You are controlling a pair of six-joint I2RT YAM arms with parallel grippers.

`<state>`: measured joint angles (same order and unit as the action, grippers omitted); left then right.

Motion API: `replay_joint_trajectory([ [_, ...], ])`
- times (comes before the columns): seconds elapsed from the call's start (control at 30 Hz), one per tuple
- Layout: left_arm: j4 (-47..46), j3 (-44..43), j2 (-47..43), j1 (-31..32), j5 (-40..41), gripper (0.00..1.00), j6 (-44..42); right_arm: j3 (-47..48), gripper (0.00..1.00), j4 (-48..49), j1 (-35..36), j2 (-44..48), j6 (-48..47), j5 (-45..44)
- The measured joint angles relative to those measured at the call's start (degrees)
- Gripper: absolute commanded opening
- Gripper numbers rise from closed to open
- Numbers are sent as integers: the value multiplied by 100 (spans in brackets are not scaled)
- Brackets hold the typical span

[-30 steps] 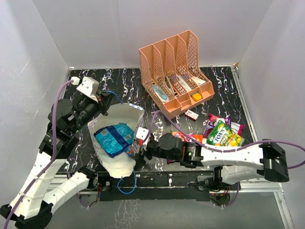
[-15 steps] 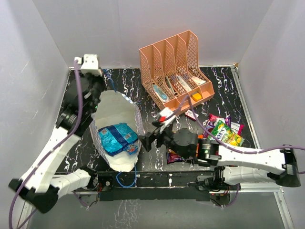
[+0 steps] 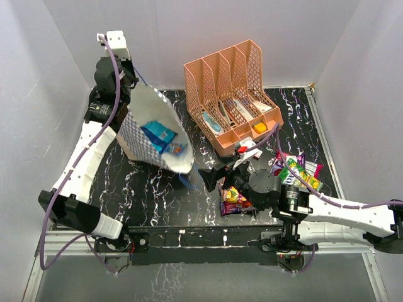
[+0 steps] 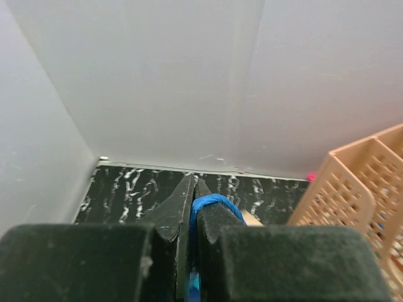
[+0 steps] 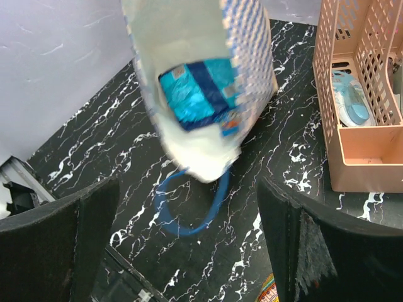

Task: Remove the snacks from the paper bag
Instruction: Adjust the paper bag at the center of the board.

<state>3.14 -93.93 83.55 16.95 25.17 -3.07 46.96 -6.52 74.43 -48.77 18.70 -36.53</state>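
left gripper [image 4: 192, 189] pinched tight on the blue cord handle [image 4: 214, 202]. the paper bag [image 3: 141, 135] hangs tilted at ten o'clock, maybe off the table [image 3: 157, 201], with a blue packet [image 5: 195, 94] inside. right gripper [image 5: 187, 182] gapes empty at its mouth.

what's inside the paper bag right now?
One blue packet shows through the mouth of the paper bag, with a smaller orange-and-blue bit near the rim. Anything beneath them is covered. Left gripper is shut on the cord handle.
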Motion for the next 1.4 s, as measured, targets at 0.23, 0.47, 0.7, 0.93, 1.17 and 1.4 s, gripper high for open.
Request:
replay_joint_trajectory([
  [0.23,-131,1488,-1309,-7,-1543,0,407,35,94,-35,2,-402,-70,122],
  [0.47,-192,3211,-3482,111,-3456,0,420,50,91,-98,2,-623,-221,398],
  [0.7,229,3748,-4365,378,-4170,0,350,50,83,299,-2,-960,-1541,1202],
  [0.93,632,3960,-4736,498,-4457,0,269,57,84,680,33,-1738,-3989,2391],
  [1.17,605,4105,-4769,560,-4715,0,551,750,81,634,116,-2671,-5209,2896],
  [1.4,505,4295,-4828,575,-4723,0,870,999,75,935,627,-3401,-5318,2874],
])
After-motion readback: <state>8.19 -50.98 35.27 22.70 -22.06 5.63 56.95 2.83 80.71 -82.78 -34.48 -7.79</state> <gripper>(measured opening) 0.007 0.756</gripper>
